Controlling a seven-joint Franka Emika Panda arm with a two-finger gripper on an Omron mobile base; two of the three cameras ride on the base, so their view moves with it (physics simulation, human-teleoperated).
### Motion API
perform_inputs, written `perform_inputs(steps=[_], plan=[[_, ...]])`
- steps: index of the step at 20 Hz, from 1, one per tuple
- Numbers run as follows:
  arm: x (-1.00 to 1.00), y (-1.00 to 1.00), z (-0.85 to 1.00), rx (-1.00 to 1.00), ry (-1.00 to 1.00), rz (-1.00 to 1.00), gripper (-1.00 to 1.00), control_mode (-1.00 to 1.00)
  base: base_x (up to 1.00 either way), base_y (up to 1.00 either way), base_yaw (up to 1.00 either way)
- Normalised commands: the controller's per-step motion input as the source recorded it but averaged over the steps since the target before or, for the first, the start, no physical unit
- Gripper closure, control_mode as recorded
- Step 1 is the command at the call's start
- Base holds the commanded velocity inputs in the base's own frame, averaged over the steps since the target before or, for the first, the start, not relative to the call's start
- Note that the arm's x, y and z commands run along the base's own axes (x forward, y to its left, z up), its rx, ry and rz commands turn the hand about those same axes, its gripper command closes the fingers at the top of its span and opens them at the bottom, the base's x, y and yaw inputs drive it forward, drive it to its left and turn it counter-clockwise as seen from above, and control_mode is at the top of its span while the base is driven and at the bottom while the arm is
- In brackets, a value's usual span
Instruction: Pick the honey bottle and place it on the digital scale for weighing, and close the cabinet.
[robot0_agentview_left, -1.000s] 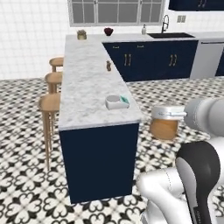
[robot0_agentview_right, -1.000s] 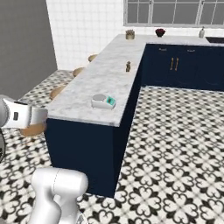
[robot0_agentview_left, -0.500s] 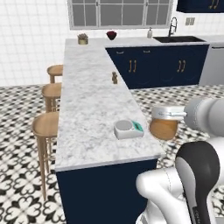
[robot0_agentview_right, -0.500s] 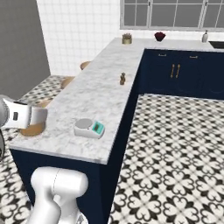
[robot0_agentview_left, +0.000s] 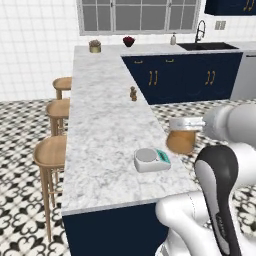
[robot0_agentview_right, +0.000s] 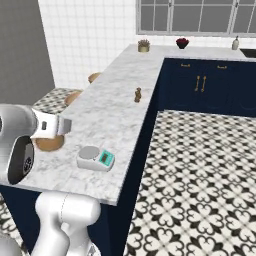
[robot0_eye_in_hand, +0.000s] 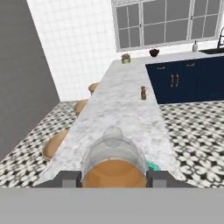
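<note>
One honey bottle (robot0_eye_in_hand: 114, 165) clamped in pincer (robot0_eye_in_hand: 114, 178) | digital scale (robot0_agentview_left: 151, 160) bare on marble counter (robot0_agentview_left: 105, 135)

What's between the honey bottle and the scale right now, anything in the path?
Nothing visible. The gripper holds the honey bottle in the air just off the counter's edge, beside the digital scale. The marble counter around the scale is bare; the small brown shaker stands far back, out of the way.

Home kitchen, marble peninsula counter (robot0_agentview_left: 102, 130), wooden bar stools (robot0_agentview_left: 50, 152), navy cabinets (robot0_agentview_left: 180, 77), sink faucet (robot0_agentview_left: 200, 31), tiled walls
</note>
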Motion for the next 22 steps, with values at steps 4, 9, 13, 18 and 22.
perform_inputs(steps=[4, 9, 13, 18, 22], plan=[[0.75, -0.6, -0.73, 0.0, 0.01, 0.62, 1.0, -1.0, 0.0, 0.0, 0.0], [0.98, -0.3, -0.7, 0.0, 0.11, 0.66, 1.0, -1.0, 0.0, 0.0, 0.0], [1.0, -0.14, -0.53, 0.0, 0.01, 0.51, 1.0, -1.0, 0.0, 0.0, 0.0], [0.71, 0.08, -0.42, -0.02, -0.11, 0.13, 1.0, -1.0, 0.0, 0.0, 0.0], [0.4, 0.45, -0.29, -0.1, -0.02, 0.0, 1.0, -1.0, 0.0, 0.0, 0.0]])
